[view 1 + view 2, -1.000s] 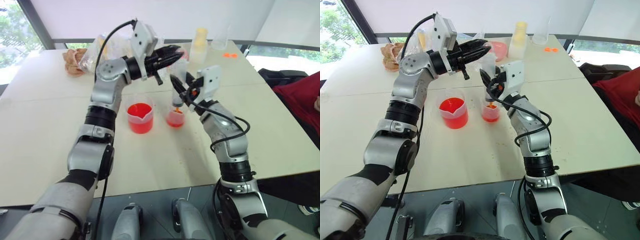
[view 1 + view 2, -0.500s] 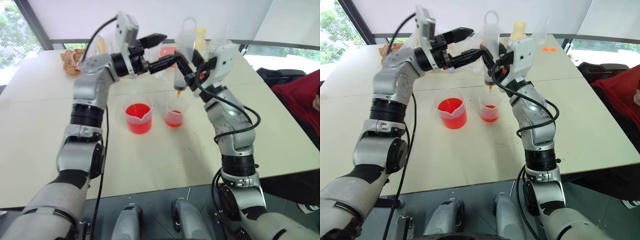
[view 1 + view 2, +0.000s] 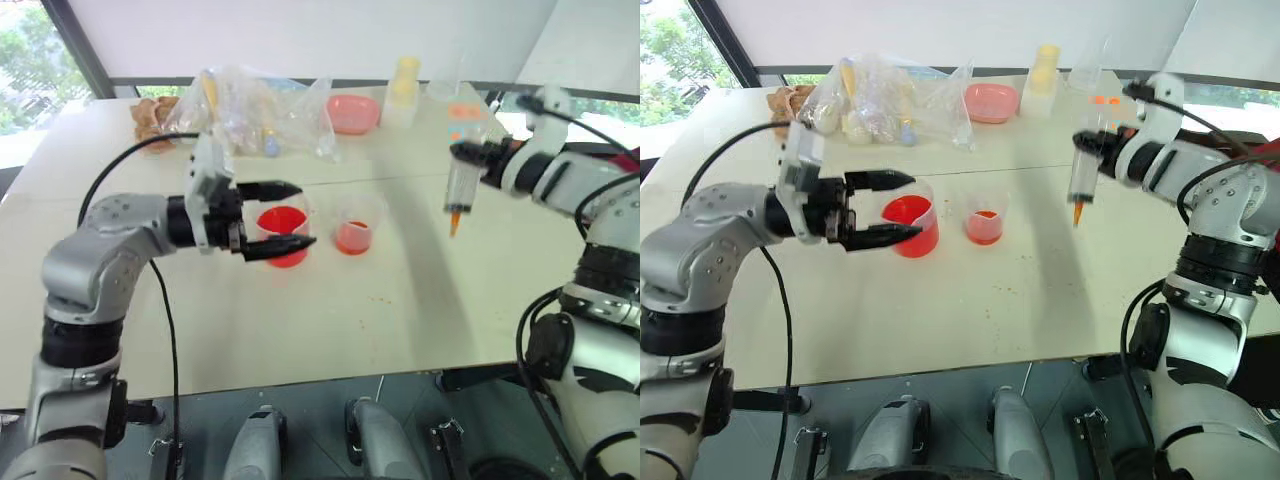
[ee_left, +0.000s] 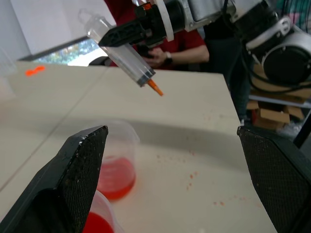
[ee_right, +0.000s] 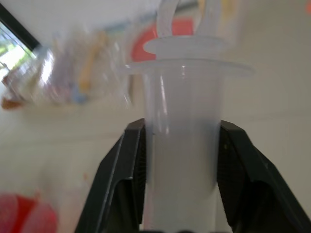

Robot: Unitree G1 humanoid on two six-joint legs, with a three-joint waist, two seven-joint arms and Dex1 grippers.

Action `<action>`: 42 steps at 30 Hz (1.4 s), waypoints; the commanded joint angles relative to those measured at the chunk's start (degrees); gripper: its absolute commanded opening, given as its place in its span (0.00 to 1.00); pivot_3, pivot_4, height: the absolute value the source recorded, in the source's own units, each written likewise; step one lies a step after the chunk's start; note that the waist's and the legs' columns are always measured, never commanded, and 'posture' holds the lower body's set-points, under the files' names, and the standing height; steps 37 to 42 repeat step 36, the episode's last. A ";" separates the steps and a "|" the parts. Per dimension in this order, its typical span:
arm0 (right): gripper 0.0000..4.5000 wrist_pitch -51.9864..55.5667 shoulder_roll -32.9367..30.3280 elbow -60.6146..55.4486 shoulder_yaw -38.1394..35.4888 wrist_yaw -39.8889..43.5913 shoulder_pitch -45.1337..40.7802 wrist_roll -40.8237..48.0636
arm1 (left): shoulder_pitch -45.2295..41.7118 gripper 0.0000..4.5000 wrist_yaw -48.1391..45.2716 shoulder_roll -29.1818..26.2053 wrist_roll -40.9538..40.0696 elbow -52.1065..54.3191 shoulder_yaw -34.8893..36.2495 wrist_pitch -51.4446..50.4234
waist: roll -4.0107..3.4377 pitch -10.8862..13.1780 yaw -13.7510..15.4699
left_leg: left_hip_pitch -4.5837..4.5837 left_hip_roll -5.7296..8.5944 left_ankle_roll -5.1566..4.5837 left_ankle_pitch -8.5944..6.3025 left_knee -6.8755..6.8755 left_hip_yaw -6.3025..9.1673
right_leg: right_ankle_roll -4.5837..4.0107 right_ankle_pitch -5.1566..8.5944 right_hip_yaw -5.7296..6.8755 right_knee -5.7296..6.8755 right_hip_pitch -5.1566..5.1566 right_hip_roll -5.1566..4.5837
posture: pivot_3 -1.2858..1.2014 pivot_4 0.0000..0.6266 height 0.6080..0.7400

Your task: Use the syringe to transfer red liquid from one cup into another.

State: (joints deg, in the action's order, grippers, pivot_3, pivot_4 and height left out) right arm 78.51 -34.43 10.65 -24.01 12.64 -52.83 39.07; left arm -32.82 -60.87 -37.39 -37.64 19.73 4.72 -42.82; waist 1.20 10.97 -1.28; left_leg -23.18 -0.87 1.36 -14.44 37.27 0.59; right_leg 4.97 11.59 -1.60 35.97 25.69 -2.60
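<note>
Clamped between the fingers of the right gripper (image 3: 1095, 150): the syringe (image 3: 1081, 182), held upright above bare table well to the right of both cups, orange nozzle pointing down. Spread wide and empty: the left gripper (image 3: 902, 206), lying level just in front of the spouted beaker (image 3: 912, 222), one black finger (image 3: 880, 179) above and one below, neither touching it as far as can be told. In the beaker, vivid red liquid (image 3: 908, 212); just beside it to the right, the smaller cup (image 3: 984, 219) with a paler, shallower layer at the bottom. Both upright on the table (image 3: 970, 310).

Nothing standing between syringe and cups. Farther back: a crumpled clear plastic bag (image 3: 880, 100) stuffed with small items, a pink bowl (image 3: 992, 102), a pale yellow bottle (image 3: 1043, 68), a clear tall container (image 3: 1084, 66) and small orange bits (image 3: 1098, 100) near the far right corner; something brownish (image 3: 792, 100) at the far left.

Pale cream tabletop with a seam running across, speckled with tiny red drops near the cups. Windows and greenery beyond the far edge; a person in red (image 4: 184, 41) seated past the table's right side.
</note>
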 commanded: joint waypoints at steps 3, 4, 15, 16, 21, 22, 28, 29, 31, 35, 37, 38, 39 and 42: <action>0.31 7.97 1.88 1.09 0.69 1.55 1.75 0.72 | 5.69 0.99 2.35 -1.17 -1.11 7.07 -1.53 -0.60 | 0.00 0.00 0.04 | -0.01 0.00 0.00 0.00 0.05 0.00 | 0.01 0.00 0.00 0.01 -0.01 0.00 | 0.52 0.24 1.00; 0.31 8.30 2.50 1.82 0.75 1.24 1.97 0.06 | 6.71 0.99 2.72 -1.21 -0.33 7.50 -2.31 0.02 | 0.00 0.00 0.04 | -0.01 0.00 0.00 0.00 0.06 0.00 | 0.01 0.00 0.00 0.00 -0.01 0.01 | 0.52 0.24 1.00; 0.54 3.23 3.55 12.02 2.83 2.45 2.07 -5.69 | 9.18 1.00 5.37 -0.12 -0.37 7.73 -4.50 1.03 | 0.00 0.00 0.20 | -0.08 0.02 0.00 0.00 0.13 0.00 | 0.02 0.00 0.01 -0.10 -0.04 0.00 | 0.52 0.24 1.00; 0.61 3.15 3.57 12.02 2.98 2.74 2.31 -5.80 | 9.36 1.00 5.34 -0.22 -0.35 7.69 -4.54 1.14 | 0.00 0.00 0.16 | -0.08 0.02 0.00 0.00 0.13 0.00 | 0.02 0.00 0.01 -0.10 -0.04 0.00 | 0.52 0.24 1.00; 0.99 3.81 4.12 10.15 3.62 3.48 3.50 -6.31 | 9.95 1.00 6.59 0.62 0.03 6.35 -5.11 1.42 | 0.00 0.00 0.14 | -0.07 0.01 0.00 0.00 0.12 0.01 | 0.02 0.00 0.01 -0.10 -0.04 0.02 | 0.52 0.24 1.00; 0.99 3.89 4.06 9.51 3.73 3.66 3.83 -6.35 | 10.26 1.00 6.70 0.74 -0.28 6.38 -5.15 1.27 | 0.00 0.00 0.14 | -0.07 0.01 0.00 0.00 0.12 0.01 | 0.02 0.00 0.01 -0.10 -0.04 0.02 | 0.52 0.24 1.00; 0.99 1.34 -0.55 0.06 5.77 11.71 7.82 -3.46 | 12.32 1.00 8.18 0.70 -2.19 6.44 -2.79 0.46 | 0.00 0.00 0.26 | -0.08 0.01 0.00 0.00 0.12 0.01 | 0.02 0.00 0.01 -0.10 -0.04 0.01 | 0.52 0.24 1.00; 0.99 0.82 -1.98 -2.18 5.74 14.13 8.88 -2.39 | 12.73 1.00 8.50 0.50 -2.80 6.55 -1.85 0.29 | -0.01 0.00 0.29 | -0.08 0.01 0.00 0.00 0.12 0.01 | 0.04 0.01 0.01 -0.12 -0.05 0.00 | 0.52 0.24 1.00; 0.99 -2.82 -6.06 -7.82 5.08 21.11 12.80 -0.07 | 12.74 1.00 10.73 0.76 -6.25 6.49 2.23 -1.41 | -0.01 0.00 0.45 | -0.11 0.01 0.00 0.00 0.13 0.02 | 0.04 0.01 0.01 -0.15 -0.04 0.00 | 0.52 0.24 1.00; 0.99 -13.57 -12.73 -17.02 -0.51 34.44 24.50 3.24 | 12.45 1.00 15.60 -0.98 -11.03 5.30 11.83 -4.05 | 0.01 0.00 0.50 | -0.05 -0.01 -0.01 -0.01 0.13 0.16 | 0.08 0.03 0.16 -0.40 -0.27 0.03 | 0.52 0.24 1.00; 0.99 -17.37 -13.45 -18.75 -1.79 36.71 28.80 2.53 | 13.65 1.00 16.30 -2.20 -10.97 5.21 13.83 -4.40 | 0.01 0.00 0.50 | -0.03 -0.02 -0.02 -0.01 0.10 0.16 | 0.08 0.03 0.16 -0.51 -0.32 0.04 | 0.52 0.24 1.00; 0.99 -17.37 -13.45 -18.75 -1.79 36.71 28.80 2.53 | 13.65 1.00 16.30 -2.20 -10.97 5.21 13.83 -4.40 | 0.01 0.00 0.50 | -0.03 -0.02 -0.02 -0.01 0.10 0.16 | 0.08 0.03 0.16 -0.51 -0.32 0.04 | 0.52 0.24 1.00; 0.99 -17.37 -13.45 -18.75 -1.79 36.71 28.80 2.53 | 13.65 1.00 16.30 -2.20 -10.97 5.21 13.83 -4.40 | 0.01 0.00 0.50 | -0.03 -0.02 -0.02 -0.01 0.10 0.16 | 0.08 0.03 0.16 -0.51 -0.32 0.04 | 0.52 0.24 1.00; 0.99 -17.37 -13.45 -18.75 -1.79 36.71 28.80 2.53 | 13.65 1.00 16.30 -2.20 -10.97 5.21 13.83 -4.40 | 0.01 0.00 0.50 | -0.03 -0.02 -0.02 -0.01 0.10 0.16 | 0.08 0.03 0.16 -0.51 -0.32 0.04 | 0.52 0.24 1.00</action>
